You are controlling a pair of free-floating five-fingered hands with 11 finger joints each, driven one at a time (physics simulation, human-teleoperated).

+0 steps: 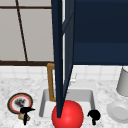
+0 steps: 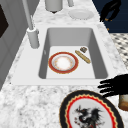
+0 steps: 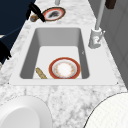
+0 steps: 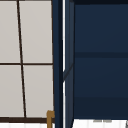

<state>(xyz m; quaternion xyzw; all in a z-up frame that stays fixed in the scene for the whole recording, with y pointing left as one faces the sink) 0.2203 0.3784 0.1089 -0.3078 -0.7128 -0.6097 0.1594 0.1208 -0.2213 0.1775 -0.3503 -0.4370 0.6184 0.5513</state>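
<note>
The dragon plate [image 2: 91, 112] lies nearest, on the table left of the sink [image 2: 100, 60]. My left hand [image 2: 113, 85] hovers just at its near rim, fingers spread and holding nothing. My right hand [image 1: 94, 116], curled, hangs farther right.

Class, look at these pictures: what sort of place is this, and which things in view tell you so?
Most likely a kitchen: a sink set in a marble counter, a tap beside it, and plates in and near the basin.
</note>
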